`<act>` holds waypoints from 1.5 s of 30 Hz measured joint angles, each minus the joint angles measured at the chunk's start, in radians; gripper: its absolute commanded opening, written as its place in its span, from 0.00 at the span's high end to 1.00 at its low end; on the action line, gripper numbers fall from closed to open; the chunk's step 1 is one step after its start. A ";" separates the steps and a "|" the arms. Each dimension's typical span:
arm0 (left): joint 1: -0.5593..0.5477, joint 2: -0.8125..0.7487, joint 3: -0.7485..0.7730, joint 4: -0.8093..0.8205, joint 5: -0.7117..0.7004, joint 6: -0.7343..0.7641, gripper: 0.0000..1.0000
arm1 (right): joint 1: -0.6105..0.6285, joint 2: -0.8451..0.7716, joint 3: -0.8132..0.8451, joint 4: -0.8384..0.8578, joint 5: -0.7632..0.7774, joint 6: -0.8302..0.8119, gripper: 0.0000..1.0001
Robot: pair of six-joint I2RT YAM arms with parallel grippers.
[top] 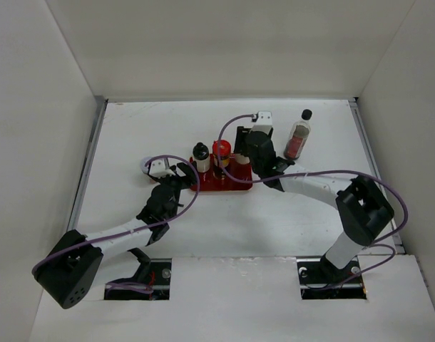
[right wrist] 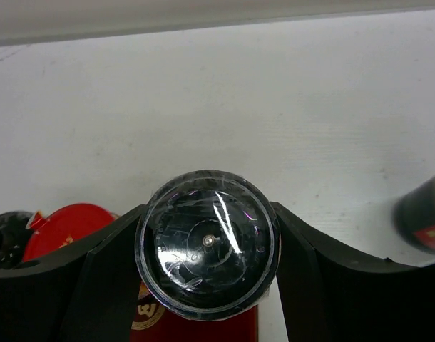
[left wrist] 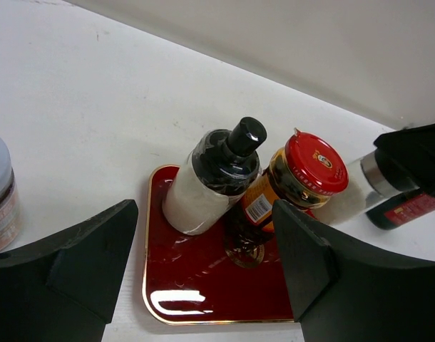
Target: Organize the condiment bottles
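Red tray (left wrist: 189,285) bears one white bottle (left wrist: 203,192), one red-lidded jar (left wrist: 314,162); right gripper (right wrist: 207,217) clamps one clear-topped jar (right wrist: 205,256), left gripper (left wrist: 205,206) gapes.

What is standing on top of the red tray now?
A black-capped white bottle and a red-lidded jar stand on the red tray. The right claw holds a third jar over the tray's edge; its base is covered, so I cannot tell whether it touches.
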 measured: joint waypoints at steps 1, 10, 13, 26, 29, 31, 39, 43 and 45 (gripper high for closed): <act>0.001 -0.001 0.000 0.000 0.000 0.000 0.25 | 0.008 0.012 0.003 0.003 -0.008 0.002 0.51; 0.001 -0.008 -0.001 0.001 0.000 -0.001 0.25 | 0.014 0.108 0.005 0.002 -0.043 0.051 0.31; 0.002 -0.008 -0.001 0.001 0.000 -0.003 0.24 | 0.014 0.111 0.005 0.010 -0.046 0.069 0.17; 0.001 -0.008 -0.002 0.001 0.000 -0.008 0.24 | -0.061 0.002 0.008 0.008 -0.038 0.084 0.09; 0.002 -0.008 -0.002 0.001 0.000 -0.009 0.24 | -0.113 -0.045 0.030 0.002 -0.030 0.069 0.11; 0.001 -0.008 -0.002 0.001 0.000 -0.011 0.24 | -0.145 -0.089 0.043 0.003 -0.015 0.047 0.10; 0.001 -0.008 -0.002 0.001 0.001 -0.016 0.24 | -0.306 -0.242 0.090 0.006 0.068 -0.061 0.06; 0.002 -0.008 -0.002 0.001 0.001 -0.019 0.24 | -0.369 -0.239 0.095 -0.019 0.093 -0.092 0.06; 0.002 -0.008 -0.002 0.001 0.001 -0.019 0.24 | -0.380 -0.235 0.094 -0.038 0.097 -0.105 0.06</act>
